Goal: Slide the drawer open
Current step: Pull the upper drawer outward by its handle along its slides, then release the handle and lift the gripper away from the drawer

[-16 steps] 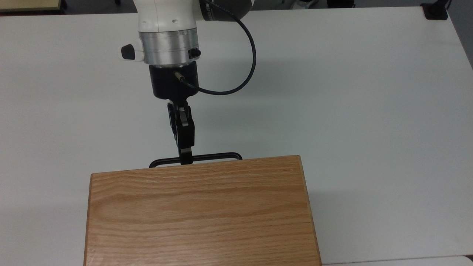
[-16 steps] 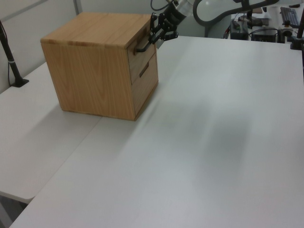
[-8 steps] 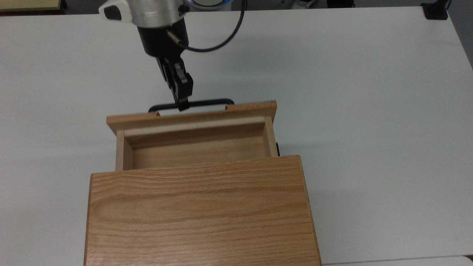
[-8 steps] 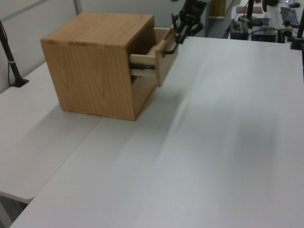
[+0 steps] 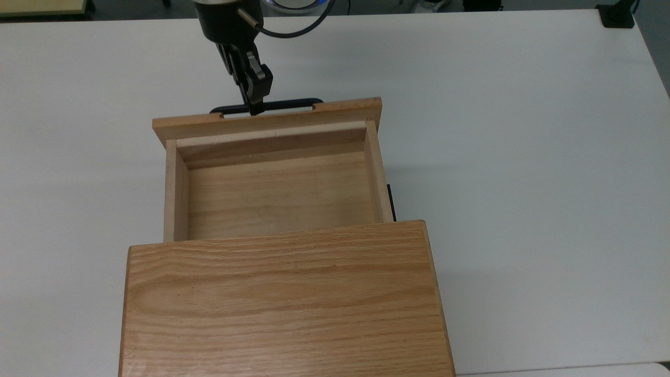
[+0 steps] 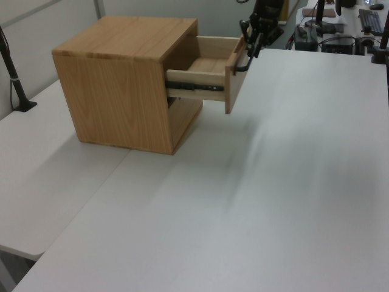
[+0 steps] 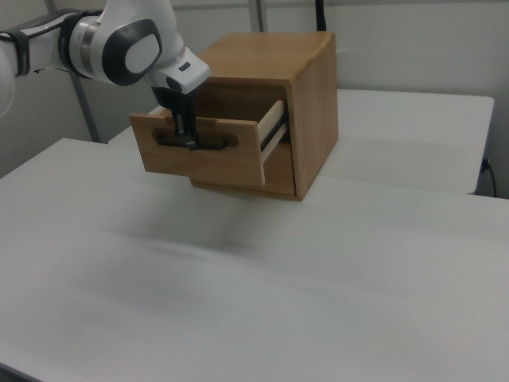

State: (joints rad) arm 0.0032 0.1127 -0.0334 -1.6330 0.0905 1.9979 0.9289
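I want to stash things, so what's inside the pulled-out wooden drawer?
The light oak wooden drawer shows bare wood in its exposed part. Its rear stays hidden under the flat oak cabinet top.

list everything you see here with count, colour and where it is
light oak wooden drawer: 1, light oak, pulled well out of the cabinet toward the top view's top; nothing inside it
thin black metal bar handle: 1, black, on the drawer's front panel
black slide rail: 1 seen in the left view, black, along the drawer's side
light oak wooden cabinet: 1, light oak, on the table at the top view's bottom
white table: 1, white, under the cabinet
black post: 1, black, at the left view's left edge
robot arm: 1, white and grey, at the right view's upper left
gripper: 1, black, shut on the handle
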